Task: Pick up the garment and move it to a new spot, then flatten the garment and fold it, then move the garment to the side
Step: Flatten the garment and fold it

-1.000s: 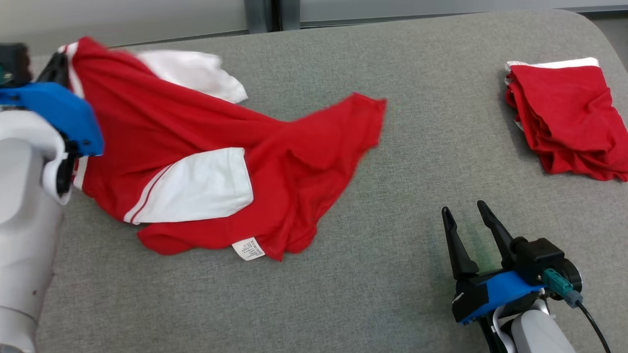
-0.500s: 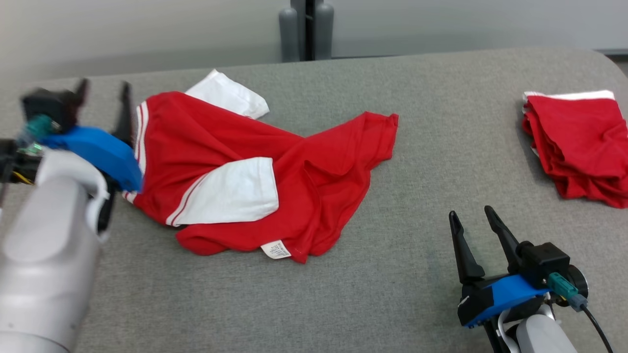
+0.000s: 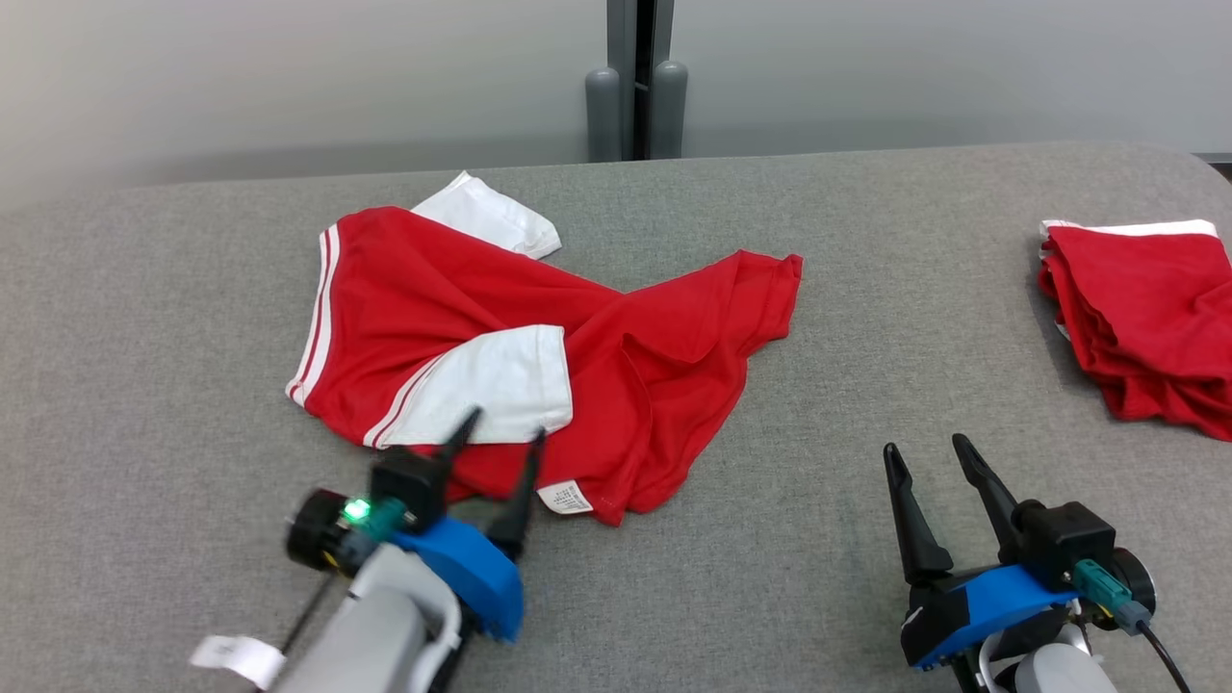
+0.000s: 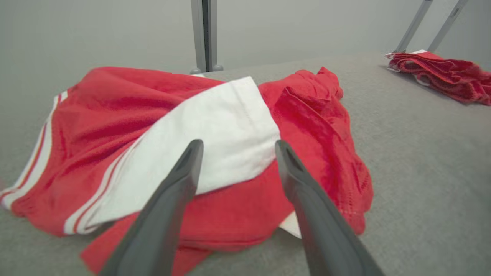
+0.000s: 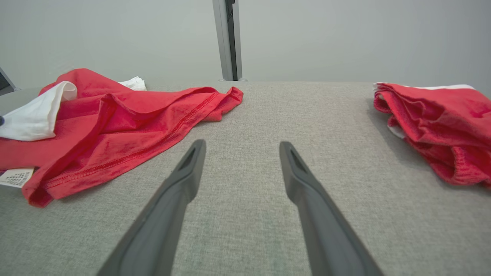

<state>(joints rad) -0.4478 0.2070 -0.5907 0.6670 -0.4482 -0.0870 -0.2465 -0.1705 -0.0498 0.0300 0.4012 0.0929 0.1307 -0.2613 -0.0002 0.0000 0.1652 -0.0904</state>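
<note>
While the left pincer (image 3: 502,433) (image 4: 238,147) gapes wide and empty, its tips hang over the near edge of the crumpled red shirt (image 3: 462,289) (image 4: 115,111) on the worktop (image 3: 144,337). The right pincer (image 3: 926,448) (image 5: 239,145), equally wide and empty, sits well right of the shirt, a folded pile (image 3: 1145,318) ahead-right of it.

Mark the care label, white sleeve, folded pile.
care label (image 3: 566,498), head view, middle of the white tag.
white sleeve (image 3: 496,385), head view, centre of the white panel.
folded pile (image 3: 1150,318), head view, top red layer.
</note>
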